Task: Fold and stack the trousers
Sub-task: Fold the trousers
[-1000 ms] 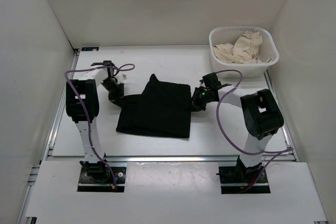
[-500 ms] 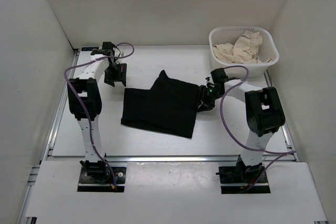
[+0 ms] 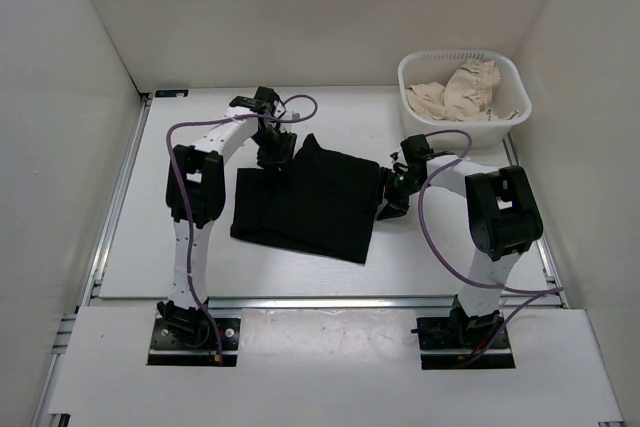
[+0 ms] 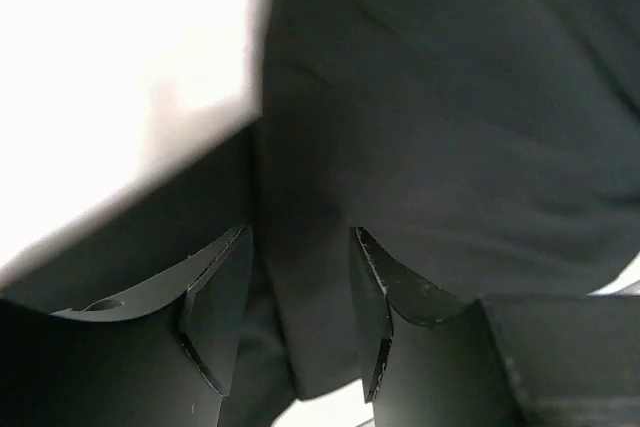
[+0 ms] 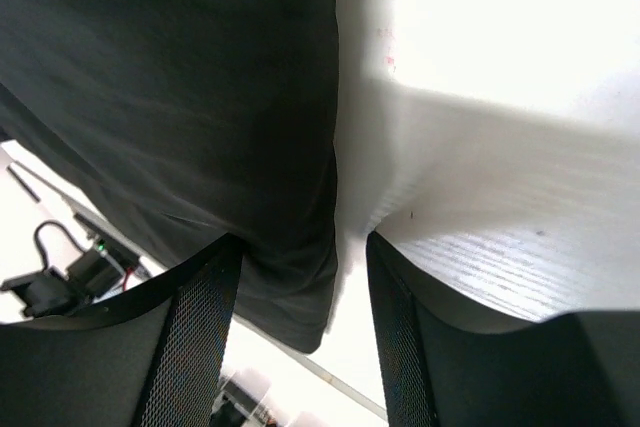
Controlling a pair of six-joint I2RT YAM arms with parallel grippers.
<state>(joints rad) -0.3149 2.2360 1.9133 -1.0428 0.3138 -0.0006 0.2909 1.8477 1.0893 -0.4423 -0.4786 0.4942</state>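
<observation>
Black trousers (image 3: 315, 202), folded into a rough slanted rectangle, lying flat mid-table, one corner poking up at the far edge.

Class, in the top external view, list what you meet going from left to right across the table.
First the left arm's dark housing → black trousers → right gripper → white basket. The left gripper is left out, since it hangs over the trousers' far edge.
</observation>
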